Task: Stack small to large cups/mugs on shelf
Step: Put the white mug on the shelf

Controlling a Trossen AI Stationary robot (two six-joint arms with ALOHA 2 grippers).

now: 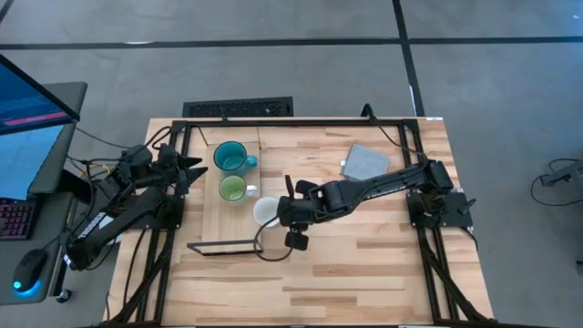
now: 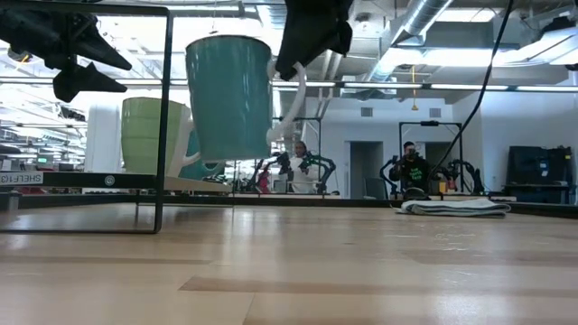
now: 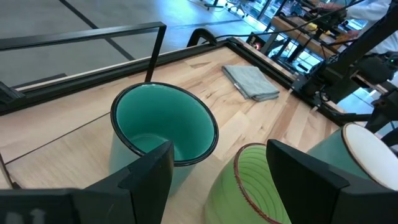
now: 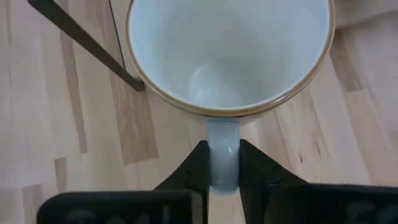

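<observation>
Three mugs show. A large teal mug [image 1: 232, 157] and a light green mug [image 1: 233, 189] stand base-down on the light-wood shelf [image 1: 215, 214]. The third mug [image 1: 266, 211], white inside and pale teal outside, is in my right gripper [image 1: 281, 215], which is shut on it just right of the shelf's near part. The low view shows this mug [image 2: 230, 95] in the air, with the green mug [image 2: 152, 135] behind it. My left gripper [image 3: 217, 180] is open and hovers by the shelf's left edge, to the left of the teal mug [image 3: 161, 134] and the green mug [image 3: 249, 183], touching neither. My right gripper pinches the white-inside mug's handle [image 4: 222, 152] between its two fingers [image 4: 198, 168], at the handle's outer curve. The fingers come from above, pointing down. The mug hangs lifted clear of shelf and table, mouth up and slightly tilted, with the handle [image 2: 289, 113] toward the table's right.
A folded grey cloth [image 1: 364, 162] lies on the table's far right part. A thin black frame [image 1: 226, 246] stands at the shelf's near end and reads as a tall post [image 2: 163, 117] in the low view. A keyboard [image 1: 239, 108] sits off the table's left side. People show in the room behind.
</observation>
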